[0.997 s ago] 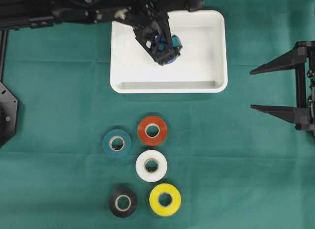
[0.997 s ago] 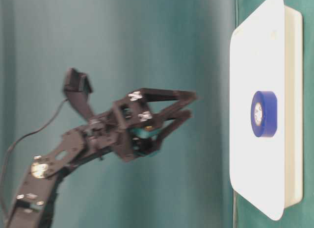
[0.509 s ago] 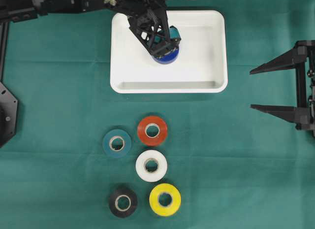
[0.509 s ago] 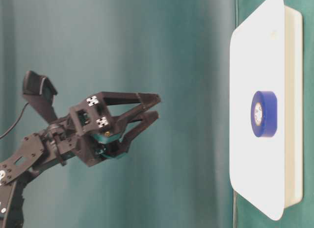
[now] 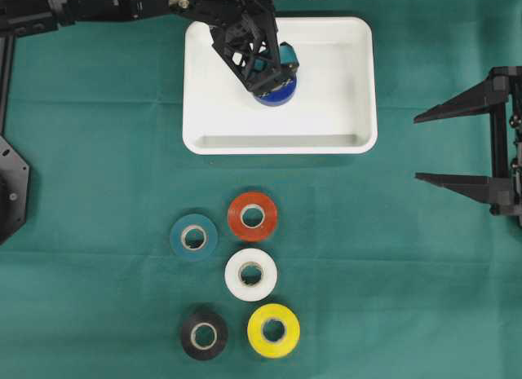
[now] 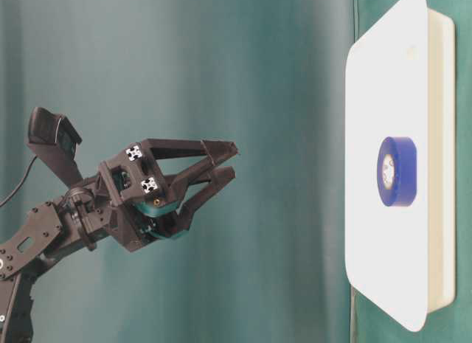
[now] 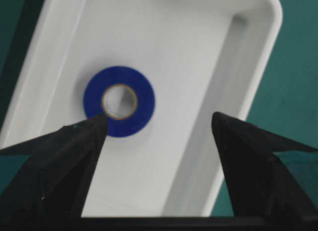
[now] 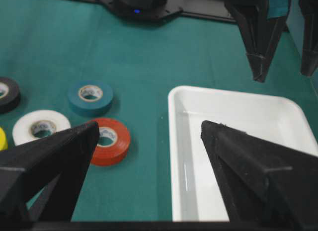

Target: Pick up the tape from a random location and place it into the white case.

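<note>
A shallow rectangular white plastic case [image 5: 359,77] with rounded corners and a raised rim lies on the green cloth-covered table [image 5: 98,151]. Inside the case, near its middle, a dark blue roll of tape [image 7: 119,101] lies flat on the floor, apart from every wall. The left gripper [image 6: 228,160] hangs above the case with its black fingers spread and nothing between them; in the table-level view it stands well clear of the roll and of the case. From its own wrist camera the blue roll sits just beside the left fingertip [image 7: 92,129], with bare white floor between the two tips.

On the cloth below the case in the overhead view lie five more flat rolls: an orange-red roll [image 5: 252,216] nearest the case, a teal roll [image 5: 194,236] just left of it, a white roll [image 5: 250,274] further from the case, then a black roll [image 5: 204,335] and a yellow roll [image 5: 273,330] furthest away.

The right gripper [image 5: 424,147] waits well to the right of the case, fingers wide apart and empty.
</note>
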`<state>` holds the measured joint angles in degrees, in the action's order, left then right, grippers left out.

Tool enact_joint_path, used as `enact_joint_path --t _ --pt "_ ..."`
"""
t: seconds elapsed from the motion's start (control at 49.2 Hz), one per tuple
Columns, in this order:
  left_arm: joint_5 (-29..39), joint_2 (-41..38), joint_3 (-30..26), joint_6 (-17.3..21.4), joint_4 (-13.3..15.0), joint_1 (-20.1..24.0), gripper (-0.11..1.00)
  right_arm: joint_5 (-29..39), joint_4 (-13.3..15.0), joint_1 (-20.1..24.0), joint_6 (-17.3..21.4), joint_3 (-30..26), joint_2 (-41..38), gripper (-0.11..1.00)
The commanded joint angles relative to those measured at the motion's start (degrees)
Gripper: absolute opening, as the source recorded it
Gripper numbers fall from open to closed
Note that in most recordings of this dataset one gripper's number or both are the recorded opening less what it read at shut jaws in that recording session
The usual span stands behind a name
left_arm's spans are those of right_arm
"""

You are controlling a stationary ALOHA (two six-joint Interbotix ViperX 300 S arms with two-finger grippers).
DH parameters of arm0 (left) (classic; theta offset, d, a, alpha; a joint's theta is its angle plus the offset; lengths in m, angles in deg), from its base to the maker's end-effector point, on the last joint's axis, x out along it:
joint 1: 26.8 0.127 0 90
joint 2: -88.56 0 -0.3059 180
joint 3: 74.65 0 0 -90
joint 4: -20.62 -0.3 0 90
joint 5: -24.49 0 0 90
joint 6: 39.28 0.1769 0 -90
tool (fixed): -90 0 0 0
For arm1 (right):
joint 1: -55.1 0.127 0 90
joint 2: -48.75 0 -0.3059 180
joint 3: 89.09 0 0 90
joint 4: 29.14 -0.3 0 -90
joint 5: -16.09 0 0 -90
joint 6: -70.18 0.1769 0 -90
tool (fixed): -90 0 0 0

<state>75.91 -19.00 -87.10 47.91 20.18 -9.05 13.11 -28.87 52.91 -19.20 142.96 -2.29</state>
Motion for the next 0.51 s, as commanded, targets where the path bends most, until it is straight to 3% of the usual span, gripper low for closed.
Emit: enact_joint_path --t 0.0,0.183,0.488 --pt "-0.2 2.0 -0.7 0.1 -0.2 -0.9 0.81 -0.3 -0.1 -0.1 0.1 -1.4 -0.3 0.93" --pt "-0.2 2.4 -0.4 0.1 -0.2 -3.4 0.81 -0.3 -0.2 -0.1 0.1 -1.4 -0.3 0.93" --pt "-0.2 4.3 1.1 -0.2 -0.1 -12.0 0.8 -0.4 -0.2 0.0 0.2 -1.5 -0.4 0.93"
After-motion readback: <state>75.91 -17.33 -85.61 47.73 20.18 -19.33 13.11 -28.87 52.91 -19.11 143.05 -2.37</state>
